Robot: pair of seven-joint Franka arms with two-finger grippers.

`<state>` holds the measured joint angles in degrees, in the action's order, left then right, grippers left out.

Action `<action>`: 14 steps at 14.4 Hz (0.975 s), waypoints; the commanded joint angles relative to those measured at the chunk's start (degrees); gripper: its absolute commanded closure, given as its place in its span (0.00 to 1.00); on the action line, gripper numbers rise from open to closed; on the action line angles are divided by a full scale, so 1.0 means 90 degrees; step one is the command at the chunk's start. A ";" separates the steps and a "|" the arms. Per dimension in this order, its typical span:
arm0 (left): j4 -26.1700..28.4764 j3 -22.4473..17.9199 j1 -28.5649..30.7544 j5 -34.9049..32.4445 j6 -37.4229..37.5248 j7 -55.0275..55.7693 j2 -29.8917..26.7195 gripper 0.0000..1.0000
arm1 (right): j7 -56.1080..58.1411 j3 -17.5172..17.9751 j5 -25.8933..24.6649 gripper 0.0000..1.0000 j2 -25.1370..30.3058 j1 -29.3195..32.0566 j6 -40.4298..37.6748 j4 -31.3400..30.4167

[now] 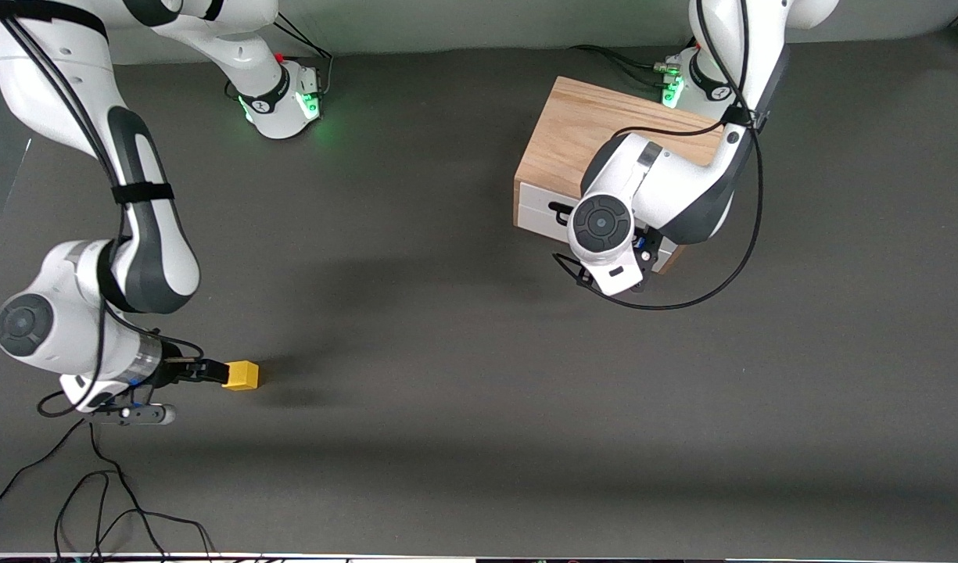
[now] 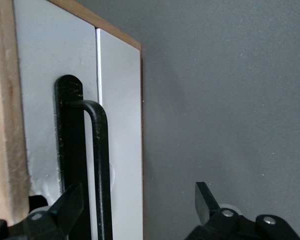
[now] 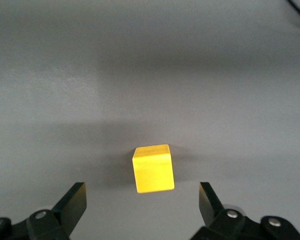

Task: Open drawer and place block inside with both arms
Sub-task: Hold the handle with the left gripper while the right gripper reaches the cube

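Standing shut at the left arm's end of the table, the drawer (image 1: 553,213) could jam if the open left gripper (image 2: 135,202), straddling its black handle (image 2: 97,165), pulls skewed. The open right gripper (image 3: 142,200) is still short of the block (image 1: 242,375); closing off-centre may nudge it away.

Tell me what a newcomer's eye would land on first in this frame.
The bright yellow cube on the dark table, toward the right arm's end, stands out first; the right end effector is open but still short of it, fingers apart. Next is the oak cabinet near the left arm's base, its white drawer shut, with the open left end effector straddling the black wire handle.
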<state>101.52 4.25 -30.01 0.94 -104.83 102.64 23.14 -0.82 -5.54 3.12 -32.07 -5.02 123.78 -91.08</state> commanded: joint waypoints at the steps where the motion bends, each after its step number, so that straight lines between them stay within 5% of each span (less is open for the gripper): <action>1: 0.0205 -0.0023 -0.0074 -0.0114 -0.0168 0.0050 -0.0051 0.00 | 0.0013 -0.0010 -0.0015 0.00 -0.0294 0.0001 0.0220 0.0013; 14: 0.0001 -0.0023 -0.0065 -0.0378 -0.0978 0.0041 0.0212 0.00 | 0.0013 -0.0010 -0.0015 0.00 -0.0587 -0.0028 0.1110 -0.0768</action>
<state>102.89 4.39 -30.19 -1.34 -111.23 102.62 24.07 -0.82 -5.53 3.12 -37.82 -5.16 132.73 -97.23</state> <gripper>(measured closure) 0.000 0.000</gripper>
